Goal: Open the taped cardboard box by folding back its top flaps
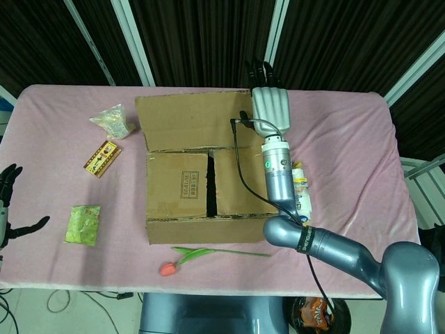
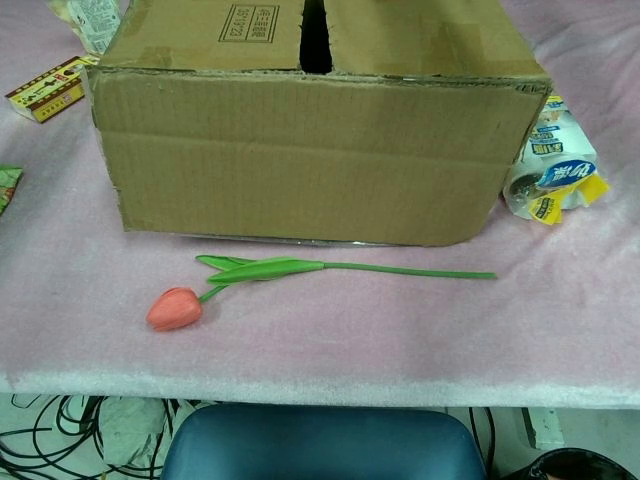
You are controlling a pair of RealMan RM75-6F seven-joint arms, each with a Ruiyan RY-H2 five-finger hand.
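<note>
The cardboard box (image 1: 208, 209) sits mid-table, and its front wall fills the chest view (image 2: 310, 150). Its far top flap (image 1: 191, 122) is folded back and leans away from me. Two inner flaps (image 1: 177, 184) lie flat over the top with a dark gap (image 1: 211, 191) between them. My right hand (image 1: 270, 104) reaches over the box's right end with its fingers stretched out flat beside the raised flap's right edge, holding nothing. My left hand (image 1: 8, 205) hangs at the table's left edge, fingers spread and empty. Neither hand shows in the chest view.
A tulip (image 1: 208, 254) lies in front of the box, also seen in the chest view (image 2: 180, 308). A printed packet (image 2: 550, 170) leans by the box's right side. Left of the box are a snack bag (image 1: 112, 122), a small yellow-red box (image 1: 102, 158) and a green packet (image 1: 83, 224).
</note>
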